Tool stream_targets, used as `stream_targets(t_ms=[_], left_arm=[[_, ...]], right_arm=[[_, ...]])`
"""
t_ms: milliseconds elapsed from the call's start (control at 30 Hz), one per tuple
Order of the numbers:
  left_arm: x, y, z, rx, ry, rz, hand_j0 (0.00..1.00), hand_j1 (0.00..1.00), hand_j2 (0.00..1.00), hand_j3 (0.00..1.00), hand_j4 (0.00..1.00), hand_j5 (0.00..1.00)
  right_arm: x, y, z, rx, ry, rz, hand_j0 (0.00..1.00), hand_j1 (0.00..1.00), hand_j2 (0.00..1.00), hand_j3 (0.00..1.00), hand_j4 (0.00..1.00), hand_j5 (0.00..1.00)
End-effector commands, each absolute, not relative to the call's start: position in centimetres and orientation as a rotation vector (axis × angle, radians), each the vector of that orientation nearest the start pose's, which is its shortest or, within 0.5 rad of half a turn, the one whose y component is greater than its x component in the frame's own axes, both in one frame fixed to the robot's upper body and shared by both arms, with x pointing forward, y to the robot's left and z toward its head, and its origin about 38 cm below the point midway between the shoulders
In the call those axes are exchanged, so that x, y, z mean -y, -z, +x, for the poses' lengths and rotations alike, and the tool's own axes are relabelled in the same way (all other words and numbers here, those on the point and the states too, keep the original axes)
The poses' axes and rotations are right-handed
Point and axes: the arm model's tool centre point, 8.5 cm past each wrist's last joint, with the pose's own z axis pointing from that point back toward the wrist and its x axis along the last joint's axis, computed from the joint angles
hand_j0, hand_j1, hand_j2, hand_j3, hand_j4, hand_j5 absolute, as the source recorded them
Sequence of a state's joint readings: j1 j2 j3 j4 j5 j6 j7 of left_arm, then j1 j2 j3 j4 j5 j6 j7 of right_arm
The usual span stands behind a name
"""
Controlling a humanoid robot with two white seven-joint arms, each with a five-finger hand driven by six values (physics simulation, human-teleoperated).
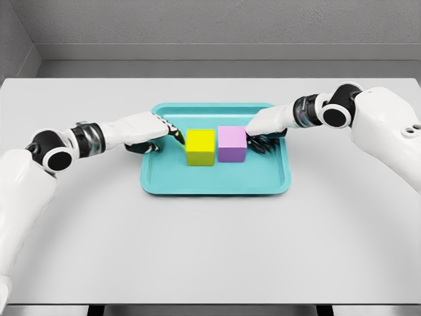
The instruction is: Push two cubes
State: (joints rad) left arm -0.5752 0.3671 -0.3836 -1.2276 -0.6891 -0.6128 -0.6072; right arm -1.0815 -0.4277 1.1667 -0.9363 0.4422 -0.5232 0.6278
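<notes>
A yellow cube [200,146] and a purple cube [232,143] stand side by side in the middle of a teal tray [217,181], a narrow gap between them. My left hand [172,132] reaches in over the tray's left rim, its fingertips touching the yellow cube's left face. My right hand [255,139] comes in over the right rim, fingers bent and spread, only the fingertips at the purple cube's right face. Neither hand holds anything.
The tray sits on a light grey table [210,250]. A grey wall runs behind the table's far edge.
</notes>
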Motion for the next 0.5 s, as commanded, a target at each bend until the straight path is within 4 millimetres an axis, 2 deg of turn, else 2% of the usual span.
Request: stream_targets(t_ms=[0,267,433,467], left_arm=[[-21.0,-14.7,46.9,1.462,1.961,0.305,0.68,0.68,0.68,0.68,0.68,0.68],[-21.4,-14.8,46.9,1.457,1.962,0.313,0.68,0.68,0.68,0.68,0.68,0.68],[-21.2,-16.1,46.2,1.533,1.936,0.291,0.67,0.67,0.67,0.67,0.67,0.67],[-22.1,-16.7,46.1,1.534,1.94,0.307,0.67,0.67,0.67,0.67,0.67,0.67]], right_arm=[[18.4,-15.7,52.1,0.933,-2.414,-0.33,0.11,0.11,0.11,0.11,0.11,0.11],[18.6,-15.5,52.0,0.927,-2.413,-0.326,0.11,0.11,0.11,0.11,0.11,0.11],[18.5,-15.5,52.0,0.93,-2.42,-0.325,0.11,0.11,0.11,0.11,0.11,0.11],[18.3,-15.6,51.9,0.935,-2.424,-0.324,0.11,0.11,0.11,0.11,0.11,0.11]])
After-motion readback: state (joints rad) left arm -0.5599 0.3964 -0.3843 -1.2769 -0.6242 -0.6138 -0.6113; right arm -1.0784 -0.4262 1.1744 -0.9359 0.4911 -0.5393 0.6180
